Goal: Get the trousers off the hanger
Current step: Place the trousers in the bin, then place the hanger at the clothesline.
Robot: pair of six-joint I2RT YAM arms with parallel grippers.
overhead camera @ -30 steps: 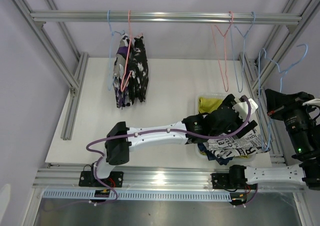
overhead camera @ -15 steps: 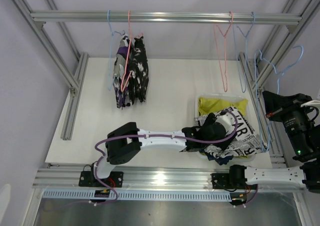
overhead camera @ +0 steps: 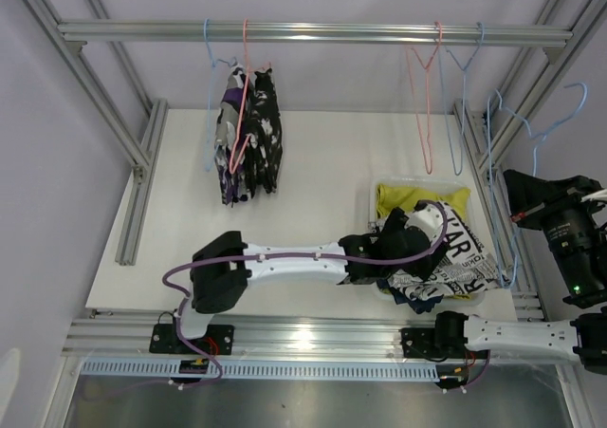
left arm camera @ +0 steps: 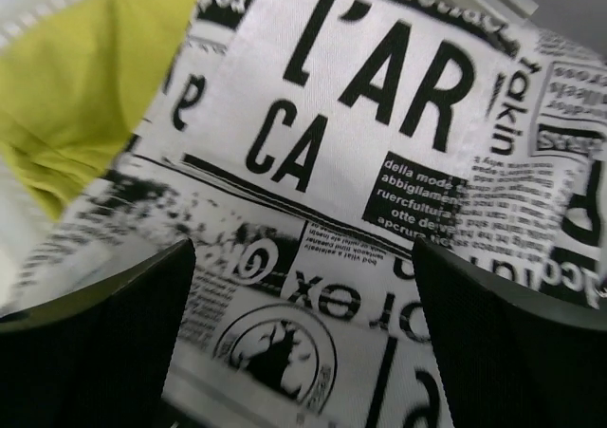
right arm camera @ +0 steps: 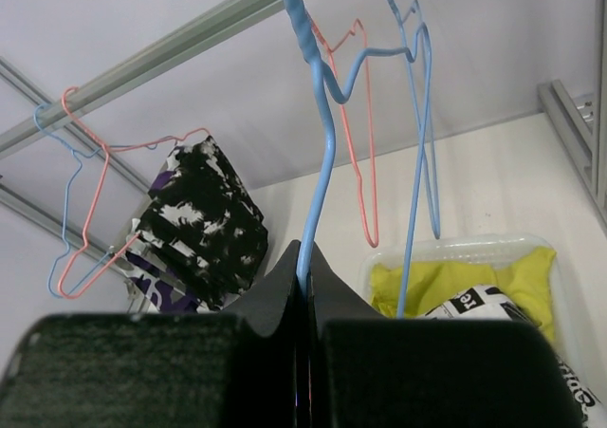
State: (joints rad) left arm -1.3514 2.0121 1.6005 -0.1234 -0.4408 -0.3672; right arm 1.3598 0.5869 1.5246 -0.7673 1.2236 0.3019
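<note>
From above, the left gripper hangs wide open, holding nothing, over the bin at the table's four o'clock. A second ago it stood higher, nearer the bin's one o'clock, and the newsprint trousers showed only at the near end. Now that pair lies spread across the bin and the arm has drawn back toward seven o'clock. I take it this pair is let go but not done with.

The yellow-green trousers sit at the bin's twelve o'clock, and the navy trousers peek out at six. At the table's three o'clock the right gripper is clamped on a bare blue hanger, which has hardly shifted. The hanging trousers, patterned black, white and purple, are on the rail at eleven o'clock, not yet taken off.

The left wrist view shows its fingers far apart above the newsprint cloth. Large letters read "L'AR", with "CA" below. A small black box reads "della moda" and a word beginning "abbigliam". The rest is clipped or turned.

The right wrist view shows the jaws pressed shut on the blue hanger's wire, which rises to twelve o'clock. An empty pink hanger hangs beyond it.
</note>
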